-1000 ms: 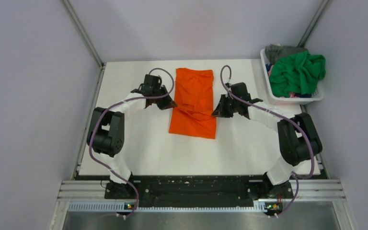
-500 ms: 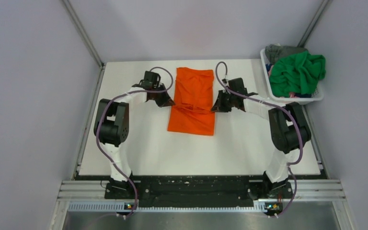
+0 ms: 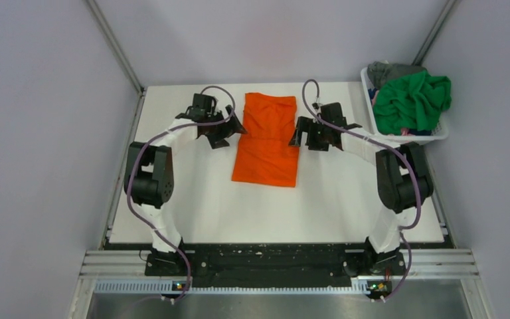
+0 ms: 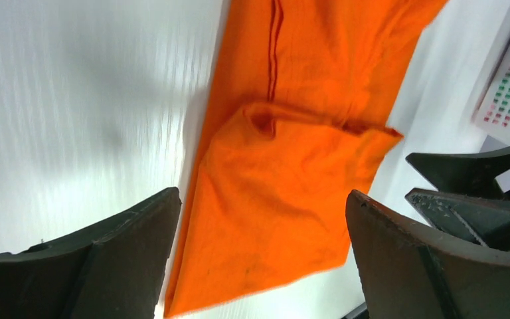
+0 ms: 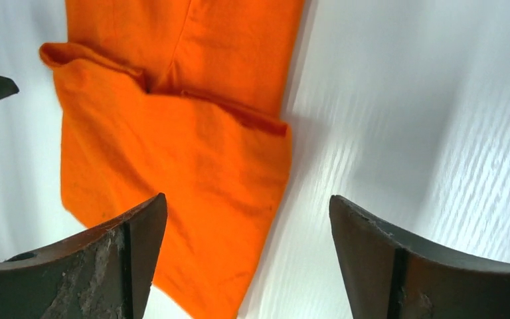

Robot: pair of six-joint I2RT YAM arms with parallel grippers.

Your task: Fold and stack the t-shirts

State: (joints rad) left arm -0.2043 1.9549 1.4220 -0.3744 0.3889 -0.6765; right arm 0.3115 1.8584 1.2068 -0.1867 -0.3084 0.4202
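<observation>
Spread wide at the left end effector [image 4: 259,212], with nothing gripped; only orange cloth and bare white surface seen between the two dark fingers [image 4: 106,259]. Likewise wide apart at the right end effector [image 5: 247,206], also holding nothing, with the same cloth showing in the gap. Cannot tell whether any fingertip touches the fabric.

Between the two, flat on the desk [image 3: 332,199] toward its far middle: the orange t-shirt [image 3: 267,139], folded into a long narrow strip running from far to near. Across its middle, a folded-over layer with a creased edge, plain in both wrist views. Left end effector just beside the strip's left edge, right end effector just beside its right edge, both about level with the far half.

Further out, both arms bent inward from their bases at the near edge of the desk. At the far right corner, a white basket [image 3: 413,139] holding a heaped green t-shirt [image 3: 412,100] and, behind it, a grey t-shirt [image 3: 388,68], well apart from the orange one.
</observation>
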